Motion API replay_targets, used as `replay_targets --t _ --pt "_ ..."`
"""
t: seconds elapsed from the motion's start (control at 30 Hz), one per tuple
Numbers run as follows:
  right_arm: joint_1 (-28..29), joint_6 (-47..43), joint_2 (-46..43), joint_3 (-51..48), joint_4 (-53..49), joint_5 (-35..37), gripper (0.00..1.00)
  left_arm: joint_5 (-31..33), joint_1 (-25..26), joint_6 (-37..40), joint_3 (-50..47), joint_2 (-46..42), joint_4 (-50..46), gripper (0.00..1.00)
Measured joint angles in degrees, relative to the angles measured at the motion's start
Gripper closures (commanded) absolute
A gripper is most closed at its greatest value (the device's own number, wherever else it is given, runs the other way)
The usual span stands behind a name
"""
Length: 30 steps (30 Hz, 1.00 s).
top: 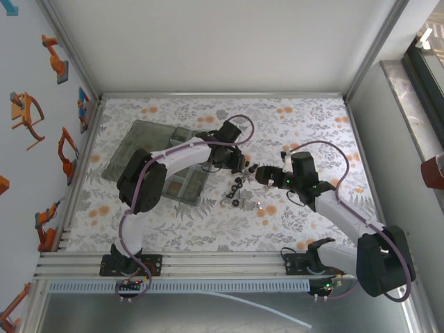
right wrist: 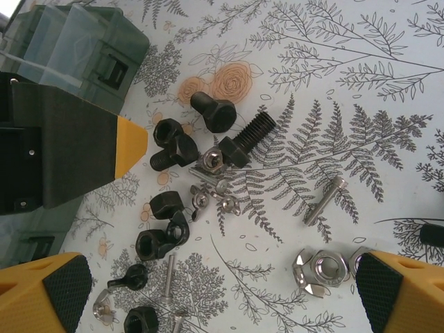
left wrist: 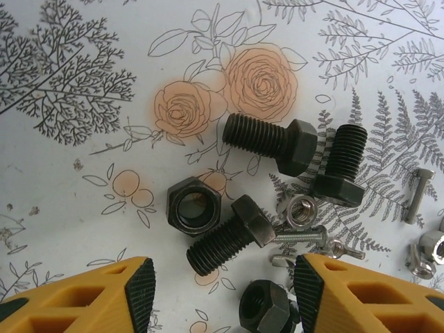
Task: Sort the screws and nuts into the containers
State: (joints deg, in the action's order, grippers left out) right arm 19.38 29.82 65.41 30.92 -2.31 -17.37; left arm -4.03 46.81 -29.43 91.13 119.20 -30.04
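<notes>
Floral table cloth (top: 312, 132) carries everything. The organizer box (top: 139, 149), lid laid open, sits behind and to the left of the left gripper (left wrist: 222, 295). The right gripper (right wrist: 222, 295) is farther from it, across the pile.

Left gripper: fingers half spread, pinching nothing that we can see. Right gripper: spread wide, empty. We judge the left arm the nearer one for the black pieces.

- Straight ahead of the left gripper's gap lies a black screw (left wrist: 229, 239). Its long axis is slanted, threaded end toward the left finger, head toward the right one, so it is poorly squared for a pinch.
- Just beside it, ahead-left, a black nut (left wrist: 194, 206) lies flat.
- A second black nut (left wrist: 263, 305) sits inside the gap, just beside the right pad.
- Crowding ahead-right: two more black screws (left wrist: 277, 139), a silvery nut (left wrist: 302, 210), a thin silvery screw (left wrist: 302, 238).
- Between the right gripper's fingers, near its right one: two silvery nuts (right wrist: 320, 267).
</notes>
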Motion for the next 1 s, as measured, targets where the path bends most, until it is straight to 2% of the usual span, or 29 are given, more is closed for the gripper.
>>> replay_targets --t 0.2,0.4,0.67,1.0 --pt "0.0 -0.04 0.31 0.0 0.98 -0.44 0.01 1.55 0.66 -9.57 0.44 0.92 -1.01 0.44" --pt "0.0 -0.11 -0.07 -1.44 3.54 -1.11 0.01 3.34 2.6 -15.63 2.91 4.33 -0.68 0.43" --pt "0.0 -2.14 -0.52 -3.19 4.33 -1.29 0.01 5.86 3.06 -19.26 9.05 8.41 -3.58 0.44" --pt "0.0 -5.57 -0.72 -3.19 4.33 -1.29 0.01 8.0 3.82 -20.28 15.93 12.13 -9.94 0.46"
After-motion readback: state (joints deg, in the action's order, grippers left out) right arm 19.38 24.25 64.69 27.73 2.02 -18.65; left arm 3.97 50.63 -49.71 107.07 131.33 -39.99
